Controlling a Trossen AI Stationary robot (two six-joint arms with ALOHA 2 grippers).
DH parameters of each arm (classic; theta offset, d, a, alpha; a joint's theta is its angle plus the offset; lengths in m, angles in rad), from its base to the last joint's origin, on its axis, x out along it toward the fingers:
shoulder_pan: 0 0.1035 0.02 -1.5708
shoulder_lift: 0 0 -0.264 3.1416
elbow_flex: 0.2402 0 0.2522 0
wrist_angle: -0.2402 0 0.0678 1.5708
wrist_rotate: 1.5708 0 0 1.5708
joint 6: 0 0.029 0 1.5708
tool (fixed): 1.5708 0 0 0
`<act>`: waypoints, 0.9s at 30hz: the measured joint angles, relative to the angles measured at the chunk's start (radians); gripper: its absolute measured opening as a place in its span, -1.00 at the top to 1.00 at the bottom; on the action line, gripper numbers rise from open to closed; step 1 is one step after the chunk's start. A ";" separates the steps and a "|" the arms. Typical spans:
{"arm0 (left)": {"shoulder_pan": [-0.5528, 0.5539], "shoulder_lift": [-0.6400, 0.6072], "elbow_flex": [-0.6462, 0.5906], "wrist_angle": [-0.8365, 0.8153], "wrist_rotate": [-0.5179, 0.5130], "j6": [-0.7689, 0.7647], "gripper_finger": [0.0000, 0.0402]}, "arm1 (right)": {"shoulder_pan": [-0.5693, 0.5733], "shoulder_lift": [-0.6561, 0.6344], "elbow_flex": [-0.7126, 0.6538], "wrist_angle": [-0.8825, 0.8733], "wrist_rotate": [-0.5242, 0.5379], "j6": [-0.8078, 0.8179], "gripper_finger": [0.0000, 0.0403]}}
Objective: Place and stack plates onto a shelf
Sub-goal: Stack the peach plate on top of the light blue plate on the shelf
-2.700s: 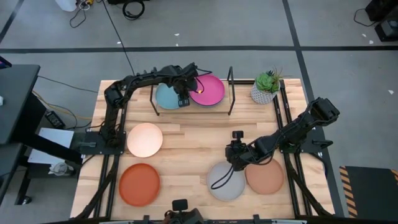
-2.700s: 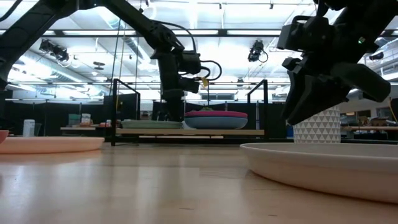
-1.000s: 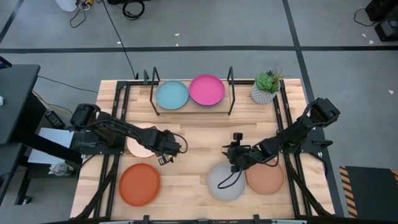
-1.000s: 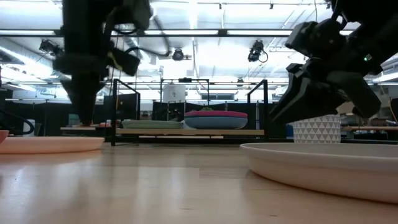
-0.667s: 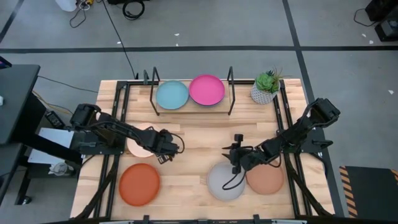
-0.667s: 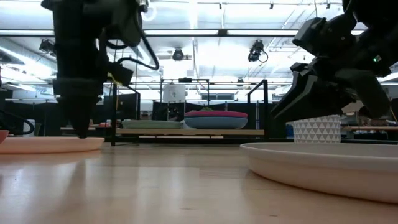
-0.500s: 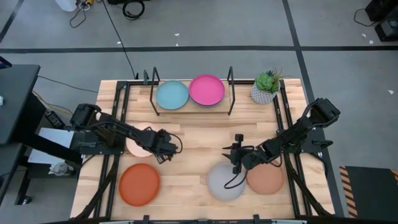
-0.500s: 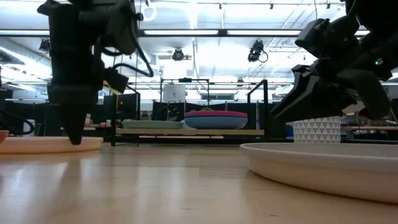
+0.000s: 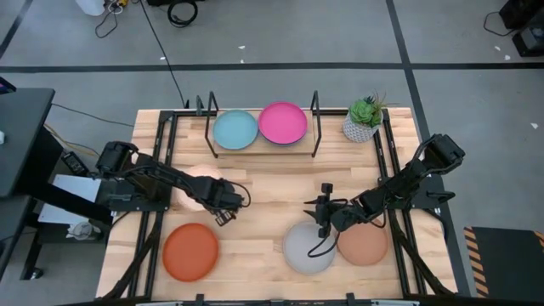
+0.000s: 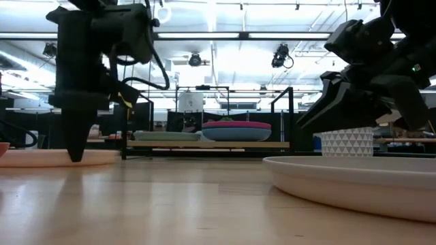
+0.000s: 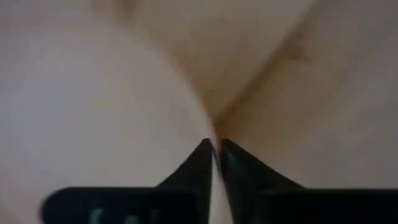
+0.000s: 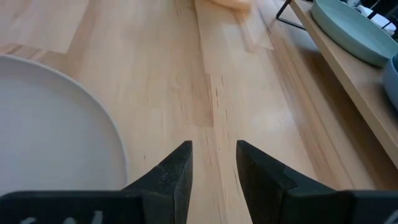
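The cream plate (image 9: pixel 189 180) lies flat on the table's left half, mostly under my left arm. My left gripper (image 9: pixel 220 204) stands at its near-right rim, pointing down, shut on it (image 11: pixel 215 144). My right gripper (image 9: pixel 319 221) is open (image 12: pixel 213 155) and hovers low over bare wood by the far rim of the grey plate (image 9: pixel 308 248). The tan-brown plate (image 9: pixel 364 243) lies right of the grey one, and the orange plate (image 9: pixel 190 252) at near left. On the shelf (image 9: pixel 262 146) sit a light blue plate (image 9: pixel 235 129) and a pink plate (image 9: pixel 282 123); the pink one rests on a blue plate (image 10: pixel 235 133). My left gripper pinches the cream plate's near-right rim (image 11: pixel 210 122) between its two fingers, one finger (image 11: pixel 200 163) over the plate's inside and the other (image 11: pixel 235 163) outside it. The fingers come from above, pointing down (image 10: pixel 76 155). The plate lies flat on the table.
A potted plant (image 9: pixel 364 119) in a white pot stands at the far right corner beside the shelf. Black uprights (image 9: pixel 315 110) frame the shelf's ends. Bare wood lies in the middle of the table between the plates and the shelf.
My left gripper has moved from the shelf toward the table's near side and come down onto the cream plate's near-right rim. The plates have stayed where they were.
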 joint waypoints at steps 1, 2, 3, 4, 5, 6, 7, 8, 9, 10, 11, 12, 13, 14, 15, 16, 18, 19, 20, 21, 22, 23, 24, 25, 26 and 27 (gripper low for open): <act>0.000 0.000 0.013 0.000 0.016 0.017 0.91 | 0.000 0.000 0.000 0.000 -0.001 -0.002 0.35; -0.001 0.000 0.032 0.003 0.030 0.031 0.93 | 0.000 0.000 0.000 0.000 -0.001 -0.002 0.35; -0.003 -0.003 0.051 0.004 0.056 0.052 0.93 | 0.000 0.000 0.000 0.000 -0.001 -0.003 0.35; -0.005 -0.008 0.072 -0.002 0.060 0.078 0.93 | 0.000 0.000 0.000 0.000 -0.001 -0.003 0.35; -0.009 -0.011 0.097 -0.008 0.065 0.106 0.92 | 0.000 0.000 0.000 0.000 -0.001 -0.003 0.35; -0.010 -0.011 0.128 -0.007 0.070 0.136 0.92 | 0.000 0.000 0.000 0.000 -0.001 -0.003 0.35; -0.010 -0.011 0.160 -0.009 0.071 0.179 0.92 | 0.000 0.000 0.000 0.000 -0.001 -0.003 0.35; -0.010 -0.011 0.191 -0.019 0.070 0.221 0.92 | 0.000 0.000 0.000 0.000 -0.001 -0.003 0.35; -0.008 -0.011 0.224 -0.025 0.069 0.266 0.92 | 0.000 0.000 0.000 0.000 -0.001 -0.003 0.35; -0.003 -0.011 0.255 -0.024 0.058 0.317 0.92 | 0.000 0.000 0.000 0.000 -0.001 -0.003 0.35; 0.004 -0.011 0.285 -0.017 0.042 0.369 0.92 | 0.000 0.000 0.000 0.000 -0.001 -0.005 0.35; 0.016 -0.011 0.315 -0.011 0.022 0.410 0.92 | 0.000 0.000 0.000 0.000 -0.001 -0.008 0.35; 0.030 -0.011 0.343 -0.009 0.000 0.452 0.92 | 0.000 0.000 0.000 0.000 -0.001 -0.009 0.35; 0.047 -0.011 0.370 -0.012 -0.019 0.485 0.92 | 0.000 0.000 0.000 0.002 -0.001 -0.010 0.35; 0.065 -0.011 0.396 -0.018 -0.038 0.523 0.92 | 0.000 0.000 0.000 0.004 -0.001 -0.010 0.35; 0.084 -0.011 0.420 -0.020 -0.063 0.567 0.92 | 0.000 0.000 0.000 0.005 -0.001 -0.010 0.35; 0.125 -0.011 0.458 -0.018 -0.119 0.649 0.92 | 0.000 0.000 0.000 0.006 -0.001 -0.010 0.35; 0.149 -0.011 0.470 -0.018 -0.143 0.691 0.92 | 0.000 0.000 0.000 0.008 -0.001 -0.011 0.35; 0.178 -0.011 0.476 -0.017 -0.158 0.729 0.92 | 0.000 0.000 0.000 0.013 -0.001 -0.015 0.35; 0.209 -0.011 0.477 -0.012 -0.163 0.766 0.92 | 0.000 0.000 0.000 0.017 -0.001 -0.022 0.35; 0.244 -0.011 0.476 -0.012 -0.164 0.802 0.92 | 0.000 0.000 0.000 0.020 -0.001 -0.026 0.35; 0.282 -0.011 0.474 -0.014 -0.165 0.838 0.92 | 0.000 0.000 0.000 0.021 -0.001 -0.028 0.35; 0.320 -0.011 0.469 -0.011 -0.167 0.870 0.92 | 0.000 0.000 0.000 0.021 0.000 -0.029 0.35; 0.358 -0.010 0.463 -0.009 -0.168 0.902 0.92 | 0.000 0.000 0.000 0.021 0.004 -0.029 0.35; 0.397 -0.009 0.455 -0.007 -0.167 0.937 0.92 | 0.000 0.000 0.000 0.021 0.006 -0.030 0.35; 0.438 -0.009 0.448 -0.008 -0.157 0.965 0.92 | 0.000 0.000 0.000 0.021 0.006 -0.034 0.35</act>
